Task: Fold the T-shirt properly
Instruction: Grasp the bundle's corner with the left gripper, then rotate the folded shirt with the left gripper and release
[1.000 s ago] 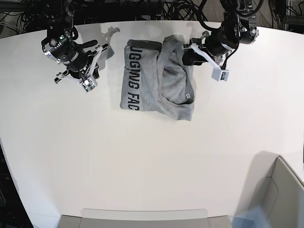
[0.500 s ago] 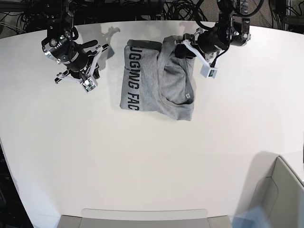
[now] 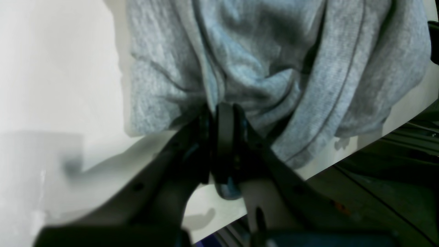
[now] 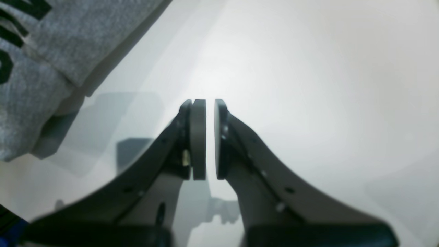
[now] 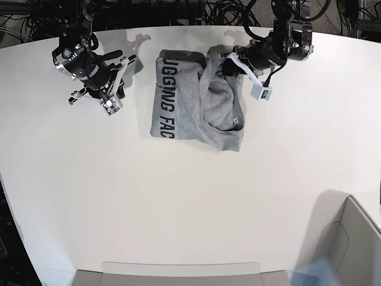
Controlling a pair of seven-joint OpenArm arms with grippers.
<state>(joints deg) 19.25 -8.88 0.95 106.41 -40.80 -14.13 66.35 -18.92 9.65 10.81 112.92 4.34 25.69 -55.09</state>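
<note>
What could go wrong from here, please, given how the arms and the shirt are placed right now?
1. The left gripper is shut on a bunched wad of the T-shirt, probably several layers; lifting may drag the whole stack and undo the fold.
2. The right gripper hangs over bare table, apart from the cloth, jaws nearly closed on nothing; with nothing pinning the lettered side, the shirt could slide.
</note>
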